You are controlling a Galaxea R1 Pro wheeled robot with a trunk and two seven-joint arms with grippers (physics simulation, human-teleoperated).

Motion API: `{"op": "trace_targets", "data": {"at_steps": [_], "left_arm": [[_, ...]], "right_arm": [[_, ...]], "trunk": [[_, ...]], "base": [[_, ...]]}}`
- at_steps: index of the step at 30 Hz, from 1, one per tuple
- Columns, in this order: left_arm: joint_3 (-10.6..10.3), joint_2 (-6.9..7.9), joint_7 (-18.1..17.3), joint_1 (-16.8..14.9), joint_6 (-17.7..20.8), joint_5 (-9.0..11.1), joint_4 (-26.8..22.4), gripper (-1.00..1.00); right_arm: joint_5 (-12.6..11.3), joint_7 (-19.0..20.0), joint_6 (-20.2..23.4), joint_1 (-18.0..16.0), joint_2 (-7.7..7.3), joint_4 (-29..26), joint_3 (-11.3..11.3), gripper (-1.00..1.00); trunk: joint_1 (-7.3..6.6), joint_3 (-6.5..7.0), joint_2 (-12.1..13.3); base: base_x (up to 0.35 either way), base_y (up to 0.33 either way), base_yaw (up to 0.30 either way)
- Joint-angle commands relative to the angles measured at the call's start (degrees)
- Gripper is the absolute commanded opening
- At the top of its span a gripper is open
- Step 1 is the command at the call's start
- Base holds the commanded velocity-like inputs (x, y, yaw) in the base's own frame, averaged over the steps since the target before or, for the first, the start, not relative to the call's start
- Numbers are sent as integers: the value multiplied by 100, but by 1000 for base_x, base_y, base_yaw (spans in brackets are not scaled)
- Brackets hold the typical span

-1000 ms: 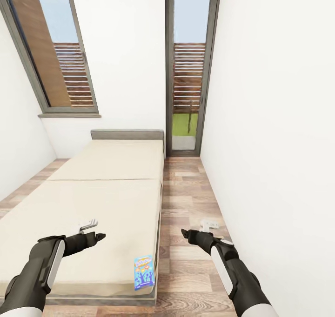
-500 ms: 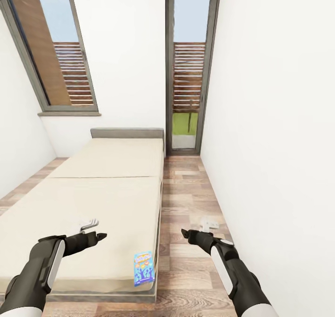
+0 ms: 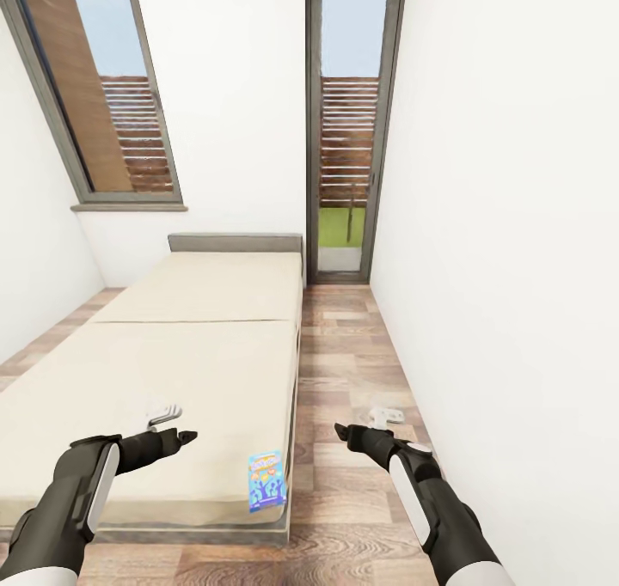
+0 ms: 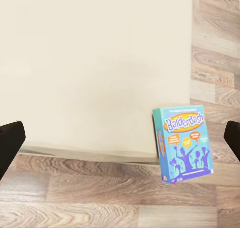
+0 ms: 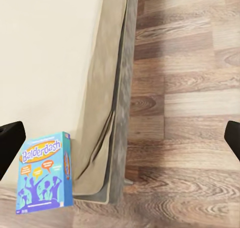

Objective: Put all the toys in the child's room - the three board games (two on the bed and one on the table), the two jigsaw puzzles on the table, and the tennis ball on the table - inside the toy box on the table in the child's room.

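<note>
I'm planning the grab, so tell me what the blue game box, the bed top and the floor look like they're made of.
Blue game box: probably printed cardboard with a smooth finish, given its crisp edges and cartoon artwork.
Bed top: plain matte beige, seemingly fabric; it creases at the corner.
Floor: wood-grain planks with a slight sheen, either wood or laminate.

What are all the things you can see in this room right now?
Board game: one, blue with cartoon figures, lying on the bed's near right corner.
Bed: one, beige mattress, grey headboard, left part of the room.
Floor: wood planks, right of the bed.
Window: one, grey frame, on the left.
Glass door: one, grey frame, beyond the bed.
Left gripper: black, open, over the mattress.
Right gripper: black, open, over the floor.
</note>
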Motion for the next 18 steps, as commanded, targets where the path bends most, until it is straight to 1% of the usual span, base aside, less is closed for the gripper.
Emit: {"op": "trace_targets", "data": {"at_steps": [1, 18], "left_arm": [[9, -1, -29, -4, 31, -11, -4, 100], [15, -1, -29, -5, 34, -6, -4, 100]], "right_arm": [[-11, 9, 29, -3, 2, -7, -4, 100], [-11, 14, 29, -4, 1, -9, -3, 100]], "trunk": [[22, -24, -45], [396, -330, -727]], "base": [[-14, 0, 0], [-3, 0, 0]]}}
